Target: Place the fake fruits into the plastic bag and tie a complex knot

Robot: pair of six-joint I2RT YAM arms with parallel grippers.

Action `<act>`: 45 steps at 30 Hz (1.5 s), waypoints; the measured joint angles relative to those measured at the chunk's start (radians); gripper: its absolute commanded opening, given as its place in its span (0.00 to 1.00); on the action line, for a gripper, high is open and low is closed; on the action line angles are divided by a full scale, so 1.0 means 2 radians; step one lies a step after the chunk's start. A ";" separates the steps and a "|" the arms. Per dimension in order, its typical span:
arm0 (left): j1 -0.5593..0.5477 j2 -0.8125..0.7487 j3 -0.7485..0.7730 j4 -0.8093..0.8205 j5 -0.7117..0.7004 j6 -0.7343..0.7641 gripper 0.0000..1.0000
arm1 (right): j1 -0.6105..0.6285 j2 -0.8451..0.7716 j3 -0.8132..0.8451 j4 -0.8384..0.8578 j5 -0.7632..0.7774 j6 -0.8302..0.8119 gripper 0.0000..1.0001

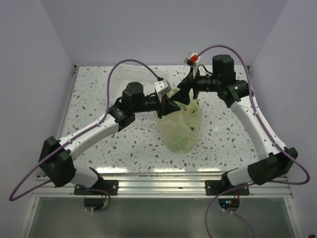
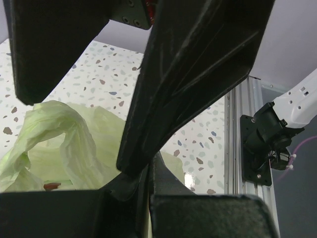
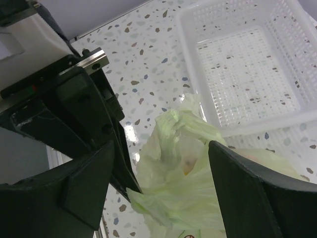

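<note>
Plastic bag: the plastic bag [image 1: 182,130] is sitting near the middle of the table [image 1: 94,94], between the two arms. Its body is bulging and its top film is standing up in loose, leaf-like folds.
Fake fruits: you are seeing only a dim orange patch through the film, likely one of the fake fruits [image 3: 188,166]. You cannot tell which pieces are inside.
Left jaws: the left gripper [image 1: 170,106] is holding its jaws fully closed at the bag's upper edge. In the right wrist view the film is running to a point right at its tip, so it appears to be pinching a handle end.
Right jaws: the right gripper [image 3: 161,148] is hovering over the bag top with its jaws standing wide apart, with film lying between them but not clamped.
Basket: the white basket [image 3: 190,64] is lying just behind the bag.
Knot: no finished knot is showing. Judging by the bunched top, tying is the step in hand.
Handling: you are dealing with thin, crinkly, slippery film that is weighing almost nothing and collapsing wherever it is pushed. The fruit inside is probably anchoring the bottom, and a hard pull could tear the film or let it slide out.
Where to grip: you should be taking the free handle end close to its bunched root and gathering several layers, not a single loose edge.
</note>
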 measured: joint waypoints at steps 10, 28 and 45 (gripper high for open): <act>0.000 -0.016 -0.012 -0.010 0.008 0.000 0.00 | 0.010 0.058 0.000 0.028 0.029 0.015 0.13; 0.049 -0.121 -0.049 -0.019 -0.062 -0.043 0.00 | -0.040 0.003 -0.035 -0.041 -0.021 -0.107 0.00; 0.051 0.017 -0.027 -0.019 -0.117 -0.096 0.00 | -0.041 -0.013 -0.049 -0.056 -0.040 -0.160 0.00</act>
